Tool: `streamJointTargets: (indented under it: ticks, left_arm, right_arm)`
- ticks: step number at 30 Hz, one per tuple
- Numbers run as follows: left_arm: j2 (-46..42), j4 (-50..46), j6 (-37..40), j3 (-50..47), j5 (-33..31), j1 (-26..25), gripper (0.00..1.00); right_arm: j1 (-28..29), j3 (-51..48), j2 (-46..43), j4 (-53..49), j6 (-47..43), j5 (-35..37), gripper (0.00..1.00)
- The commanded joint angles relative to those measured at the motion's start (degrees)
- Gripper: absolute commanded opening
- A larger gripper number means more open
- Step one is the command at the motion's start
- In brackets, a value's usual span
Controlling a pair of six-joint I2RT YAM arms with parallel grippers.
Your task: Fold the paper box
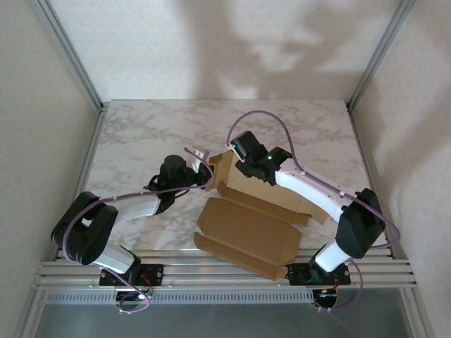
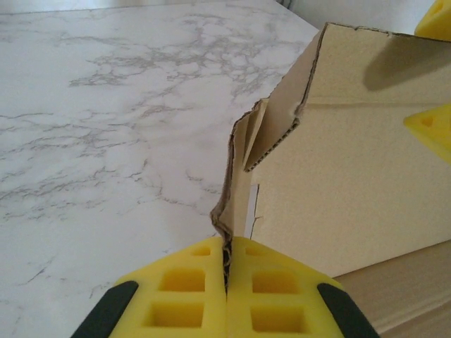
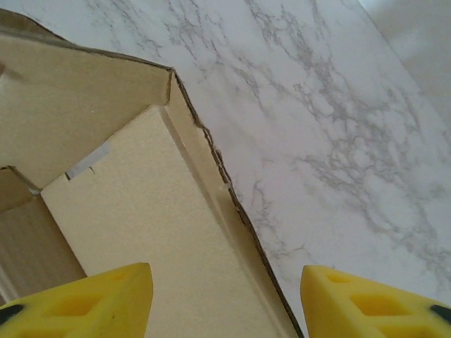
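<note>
Paper box (image 1: 246, 222), plain brown thin cardboard with flaps and slots, is half-assembled on the white grey-veined marble table (image 1: 155, 134). From the top camera, its big flat lid panel is spread toward the arm bases, and its near corner reaches the aluminium rails at the table's near edge. The raised walls are at the box's far end. The left gripper (image 1: 203, 156) is at the box's far-left corner. In the left wrist cam its yellow fingers (image 2: 227, 243) are pressed together with a crumpled cardboard edge (image 2: 352, 190) pinched between them, so it's clamped on the box wall. The right gripper (image 1: 236, 156) hangs over the box's far wall. In its own cam the two yellow fingers (image 3: 225, 271) are spread wide apart, touching nothing, with the wall's torn-looking top edge (image 3: 141, 197) running between them, box interior on one side and marble on the other. There's a small pale strip on the inner wall; I can't tell whether it's tape or a slot.
</note>
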Motion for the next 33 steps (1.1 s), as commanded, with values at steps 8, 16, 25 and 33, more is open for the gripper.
streamJointTargets:
  ticks: [8, 16, 25, 33]
  left_arm:
    - [-1.2, 0.3, -0.2, -3.4, -4.0, -2.7, 0.00]
    - [-0.9, 0.7, 0.0, -3.7, -5.3, -3.2, 0.00]
    - [-1.1, -1.0, -0.1, -3.3, -5.2, -3.3, 0.00]
    - [-1.3, -1.3, -1.9, -2.9, -5.5, -3.9, 0.00]
  right_arm:
    - [0.3, 2.5, -8.7, -6.4, 10.1, -6.0, 0.72]
    - [0.5, -2.3, -16.8, -8.3, 24.1, -20.2, 0.63]
    - [6.9, -25.2, -21.1, 1.3, 43.3, -27.2, 0.18]
    - [12.1, -37.8, -16.9, 16.6, 53.5, -27.8, 0.00]
